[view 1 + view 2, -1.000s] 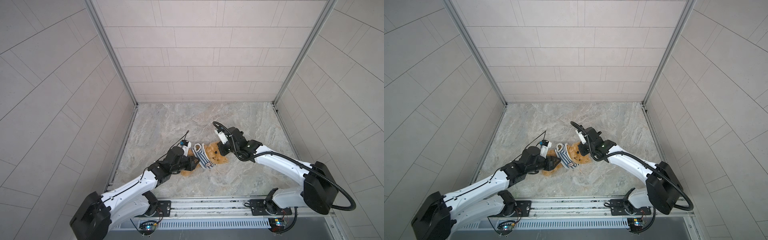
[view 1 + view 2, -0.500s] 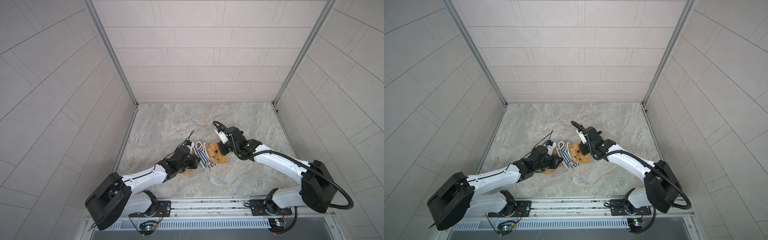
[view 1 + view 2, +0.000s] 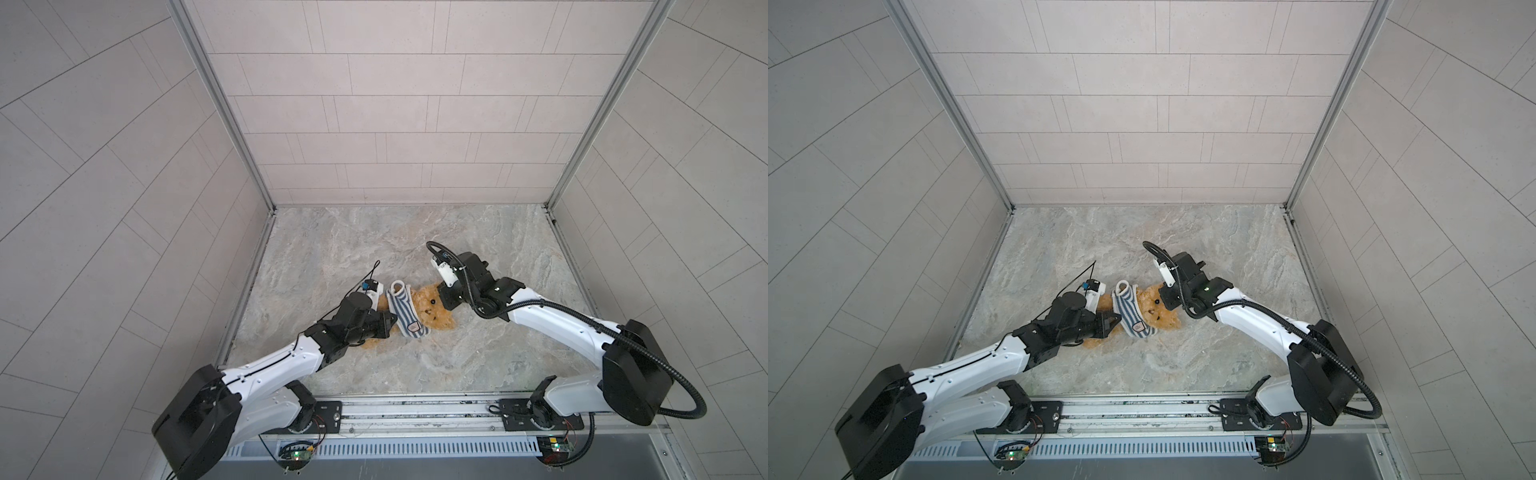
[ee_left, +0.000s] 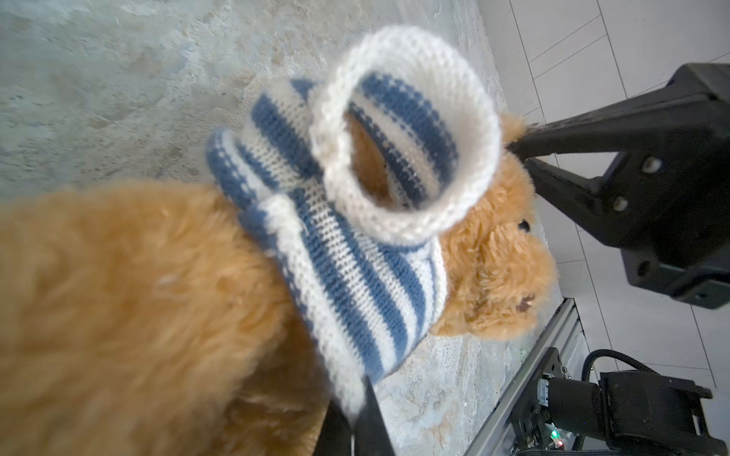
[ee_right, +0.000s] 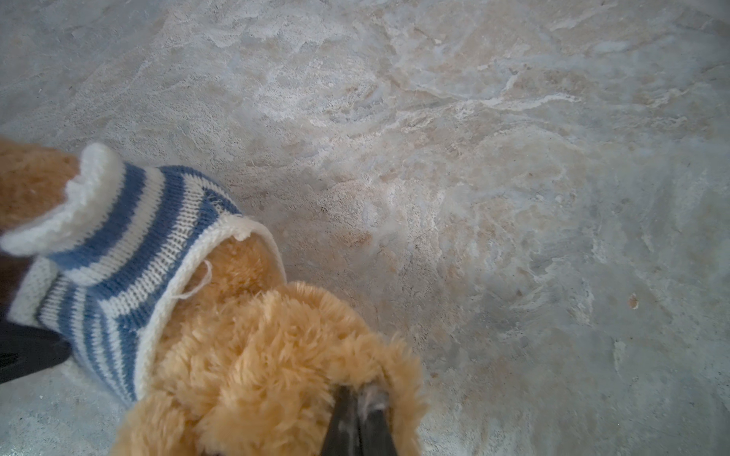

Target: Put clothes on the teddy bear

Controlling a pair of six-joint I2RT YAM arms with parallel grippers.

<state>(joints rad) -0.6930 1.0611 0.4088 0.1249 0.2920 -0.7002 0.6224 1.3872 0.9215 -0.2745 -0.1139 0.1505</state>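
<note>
The teddy bear [image 3: 433,311] [image 3: 1159,312] lies on the marble floor, its head toward the right arm. A blue-and-white striped shirt [image 3: 404,309] [image 3: 1128,311] sits round its neck and chest. My left gripper [image 4: 357,406] [image 3: 390,326] is shut on the shirt's [image 4: 347,256] lower white hem, over the bear's furry body [image 4: 118,296]. One white-cuffed sleeve [image 4: 403,134] sticks up, with fur showing through it. My right gripper [image 5: 357,395] [image 3: 444,301] is shut on the fur of the bear's head [image 5: 256,355], beside the shirt's collar [image 5: 118,256].
Bare marble floor [image 3: 374,241] spreads behind and to both sides of the bear. Tiled walls enclose it on three sides. A metal rail [image 3: 415,409] with both arm bases runs along the front edge.
My left gripper has closed on the shirt's hem, and its arm has dropped lower and stretched toward the bear. The right gripper has kept its hold on the head.
</note>
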